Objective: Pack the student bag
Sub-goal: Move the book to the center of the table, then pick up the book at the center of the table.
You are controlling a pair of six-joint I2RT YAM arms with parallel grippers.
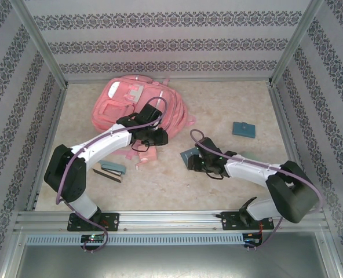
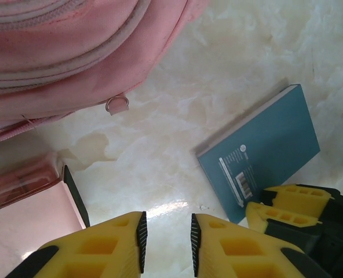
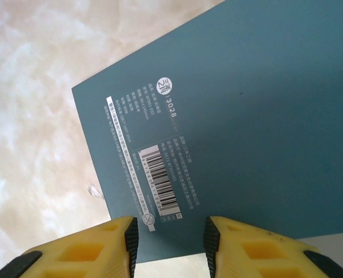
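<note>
The student bag (image 1: pixel 125 101) is laid at the far left, nearest the left gripper (image 2: pixel 167 237), whose jaws are narrowly parted and empty, as are those of the right gripper (image 3: pixel 170 231) over the teal notebook (image 3: pixel 247 116).

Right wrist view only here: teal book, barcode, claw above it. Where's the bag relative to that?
Observer: The student bag lies at the back left of the table, apart from the teal book.
Operator: Left claw busy?
Observer: No. The left claw is open and empty, over the table by the bag's near edge.
Operator: Anything else loose?
Observer: A second teal item lies far right; flat items sit beside the left arm.
</note>
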